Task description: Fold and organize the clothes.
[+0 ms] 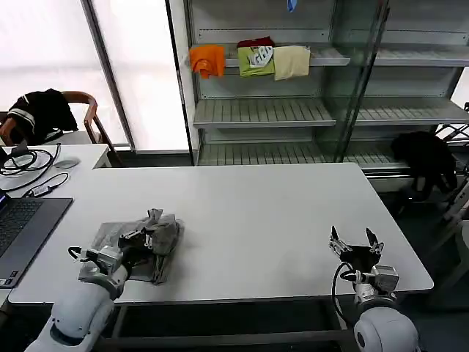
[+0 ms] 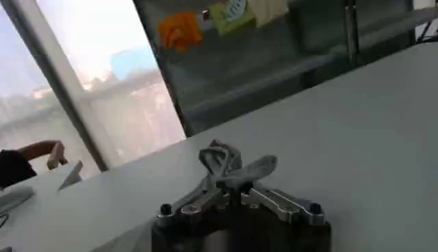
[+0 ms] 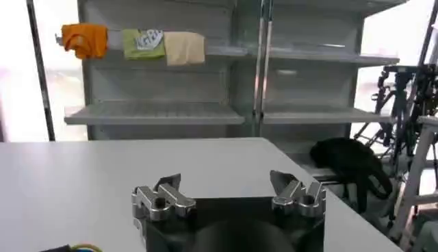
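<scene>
Item 1, the grey shirt [image 1: 143,242]: it is lying near the front left corner of the white table [image 1: 278,213], bunched rather than flat. One part is spreading flat toward the left edge, while the part toward the table's middle is heaped into a crumpled ridge. No clean fold is showing yet.

Item 2, my left gripper [image 1: 139,236]: I am reaching in over the front edge and holding up the heaped part of the shirt. In the left wrist view my left gripper [image 2: 236,179] is pinching a twisted ridge of grey cloth [image 2: 229,164] between closed fingers, with the cloth standing up above the fingertips.

Item 3, my right gripper [image 1: 356,243]: I am holding it just above the table near the front right corner, well apart from the shirt. Its fingers are spread wide and are carrying nothing; the right wrist view confirms this, showing my right gripper [image 3: 226,186] with bare tabletop between the 2 fingers.

Item 4, surroundings: a laptop [image 1: 22,227] is sitting at the left edge, and a shelf unit [image 1: 293,110] is standing beyond the far edge with folded coloured cloths [image 1: 253,60] on 1 shelf.

Progress, as I judge it: the task is sitting partway through the folding. The 1 shirt on the table is being handled by 1 arm only and remains rumpled. Finishing the fold and setting it tidily in place are remaining.
</scene>
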